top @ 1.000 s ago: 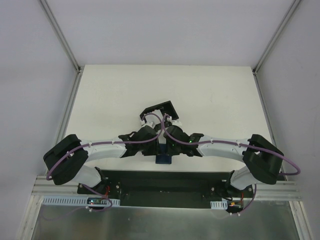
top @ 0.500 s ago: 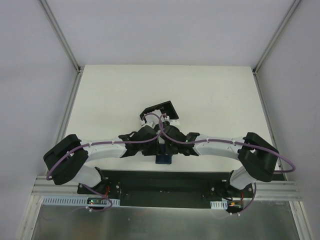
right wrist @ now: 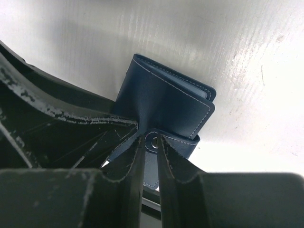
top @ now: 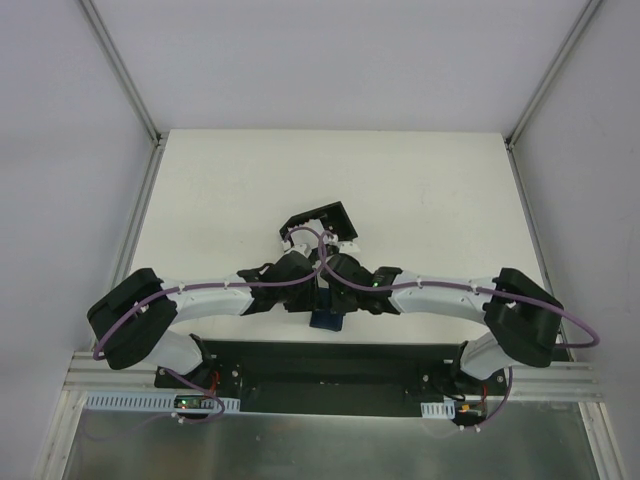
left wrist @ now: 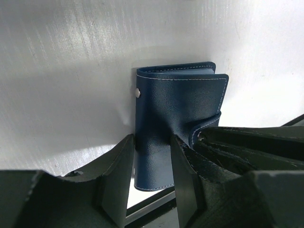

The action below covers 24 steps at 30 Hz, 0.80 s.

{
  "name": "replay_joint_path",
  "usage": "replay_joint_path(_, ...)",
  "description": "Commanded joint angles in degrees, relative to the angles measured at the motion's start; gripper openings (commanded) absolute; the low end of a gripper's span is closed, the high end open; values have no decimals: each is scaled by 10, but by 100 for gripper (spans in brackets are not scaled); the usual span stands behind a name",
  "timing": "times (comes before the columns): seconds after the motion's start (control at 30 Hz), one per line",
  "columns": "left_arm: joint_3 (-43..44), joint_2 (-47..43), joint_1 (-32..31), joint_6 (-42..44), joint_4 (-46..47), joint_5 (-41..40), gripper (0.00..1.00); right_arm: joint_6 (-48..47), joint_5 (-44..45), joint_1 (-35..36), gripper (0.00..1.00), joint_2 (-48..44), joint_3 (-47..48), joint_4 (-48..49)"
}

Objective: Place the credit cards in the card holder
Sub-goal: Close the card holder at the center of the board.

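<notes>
Cards hidden inside folded card holder [left wrist: 175, 118] (2 end effectors [left wrist: 151, 164] [right wrist: 151, 147] at it).

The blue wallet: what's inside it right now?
The wallet is folded nearly shut, so only a pale sliver shows between its covers at the far edge; whether cards lie inside is hidden.

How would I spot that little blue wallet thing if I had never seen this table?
Look at the near edge of the white table, where the two arms meet. There, between both grippers, lies the card holder: small, folded, dark navy with pale stitching and a snap tab, unlike the black frame farther back.
</notes>
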Motion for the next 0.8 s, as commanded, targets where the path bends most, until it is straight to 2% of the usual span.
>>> replay_joint_path(0.0,-7,20,-8,13,-62,-9,36,-9,16,6,19,-40,1,-34)
replay_joint_path(0.43,-7,15,-8,15,-64,-9,36,16,5,-1,16,-24,-7,-45)
replay_joint_path(0.77,-4,15,-9,17,-63,-9,36,4,-39,-17,17,-14,-30,18)
